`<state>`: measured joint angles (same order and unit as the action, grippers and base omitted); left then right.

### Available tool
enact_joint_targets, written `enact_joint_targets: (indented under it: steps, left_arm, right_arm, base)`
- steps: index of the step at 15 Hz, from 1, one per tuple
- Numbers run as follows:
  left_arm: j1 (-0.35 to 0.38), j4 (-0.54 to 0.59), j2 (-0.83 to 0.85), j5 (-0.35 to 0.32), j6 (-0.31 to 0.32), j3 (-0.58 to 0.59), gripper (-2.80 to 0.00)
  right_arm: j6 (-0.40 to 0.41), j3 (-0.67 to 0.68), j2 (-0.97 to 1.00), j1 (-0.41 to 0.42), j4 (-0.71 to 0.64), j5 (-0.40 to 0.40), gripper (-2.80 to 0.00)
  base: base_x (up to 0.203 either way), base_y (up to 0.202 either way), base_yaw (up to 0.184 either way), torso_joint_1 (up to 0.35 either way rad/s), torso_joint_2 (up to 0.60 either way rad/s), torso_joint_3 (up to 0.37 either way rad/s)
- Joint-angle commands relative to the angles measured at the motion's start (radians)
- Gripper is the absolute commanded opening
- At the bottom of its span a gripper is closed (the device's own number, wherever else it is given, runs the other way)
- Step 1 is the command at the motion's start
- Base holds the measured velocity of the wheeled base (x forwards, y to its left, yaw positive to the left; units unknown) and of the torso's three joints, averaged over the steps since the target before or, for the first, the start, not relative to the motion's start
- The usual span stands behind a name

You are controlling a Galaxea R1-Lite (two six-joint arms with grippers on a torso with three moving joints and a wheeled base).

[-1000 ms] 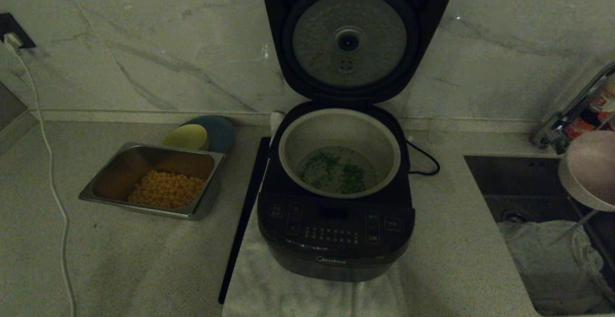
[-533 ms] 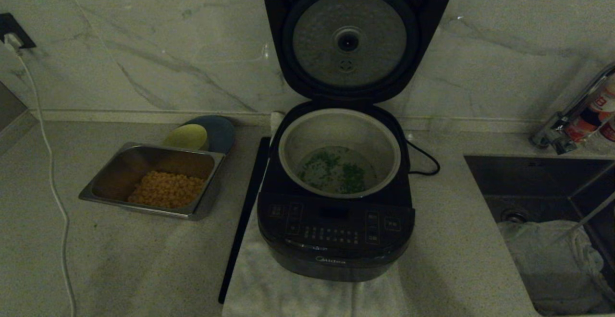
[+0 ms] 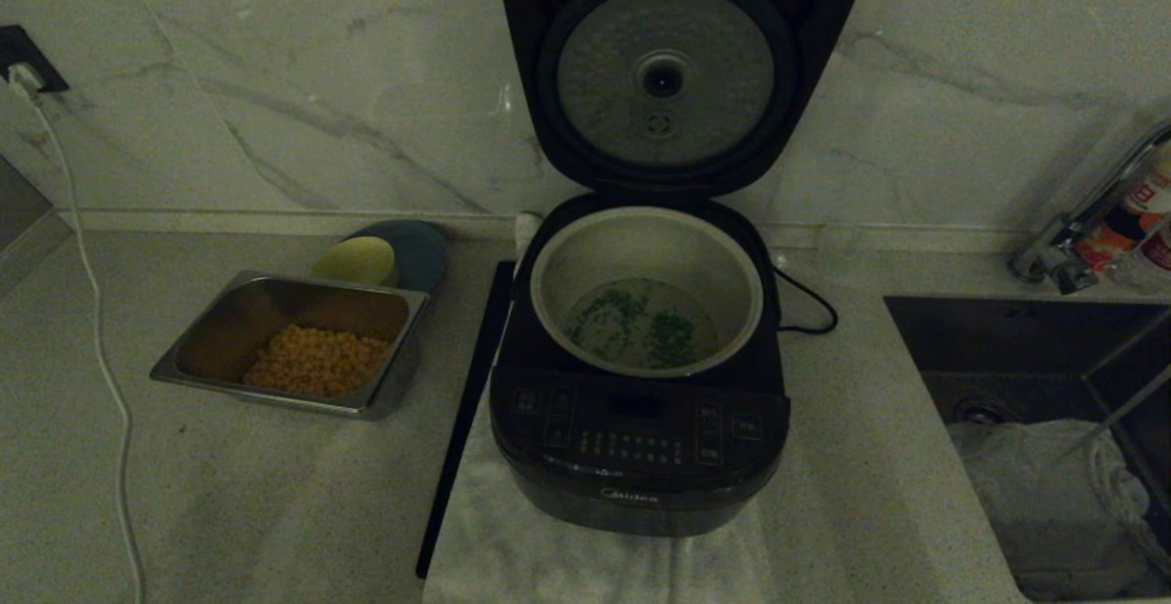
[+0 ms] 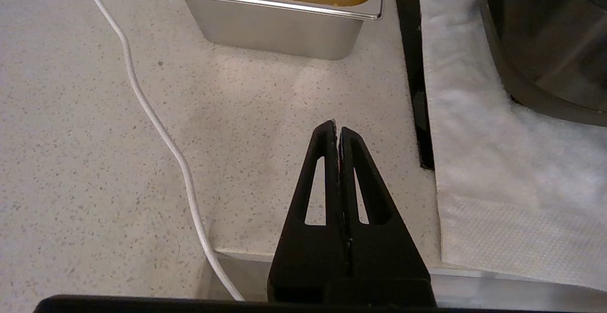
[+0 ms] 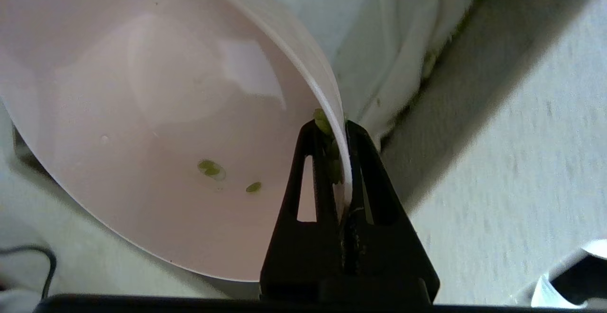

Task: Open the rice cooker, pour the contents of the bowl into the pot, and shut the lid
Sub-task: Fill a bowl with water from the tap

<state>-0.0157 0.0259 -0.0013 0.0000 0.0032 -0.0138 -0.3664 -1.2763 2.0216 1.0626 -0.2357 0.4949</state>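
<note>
Standing open on its white towel (image 3: 512, 531), the rice cooker (image 3: 640, 439) has its lid (image 3: 679, 64) tipped back against the marble wall, silver inner plate facing forward. Inside the cooker the pot (image 3: 646, 229) holds the chopped green herbs (image 3: 672, 334), scattered over its pale bottom, so the pouring step looks done. The bowl (image 5: 156, 114) is out of the head view; the right wrist view shows it tilted and almost empty, with only a few green flecks clinging inside, and pale cloth and counter behind it. The right gripper (image 5: 337, 161) is clamped on the bowl's rim, one finger inside the wall and one outside. The left gripper (image 4: 337, 133) hangs with its fingers pressed together on nothing, over the bare counter, to the cooker's left and in front of the steel tray (image 3: 229, 375) of yellow kernels. Behind that tray sits a yellow-green bowl (image 3: 355, 261); to the cooker's right lies the sink (image 3: 1006, 348).

By my judgement the step in hand is getting rid of the emptied bowl. The next move calls for setting it down somewhere stable and letting go of the rim, then reaching up behind the raised lid and pressing it forward and down until it latches over the pot.
</note>
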Motion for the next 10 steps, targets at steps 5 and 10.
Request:
enact_joint_targets:
  steps: [5,10]
  left_arm:
    - [0.000,0.000,0.000,0.000,0.000,0.000,-2.80]
    - [0.000,0.000,0.000,0.000,0.000,0.000,-2.80]
  right_arm:
    - [-0.026,-0.163,0.191,-0.073,-0.002,0.002,-2.80]
    - [-0.096,-0.277,0.256,-0.131,-0.002,-0.002,-2.80]
  base:
    - [0.000,0.000,0.000,0.000,0.00,0.000]
    - [0.000,0.000,0.000,0.000,0.00,0.000]
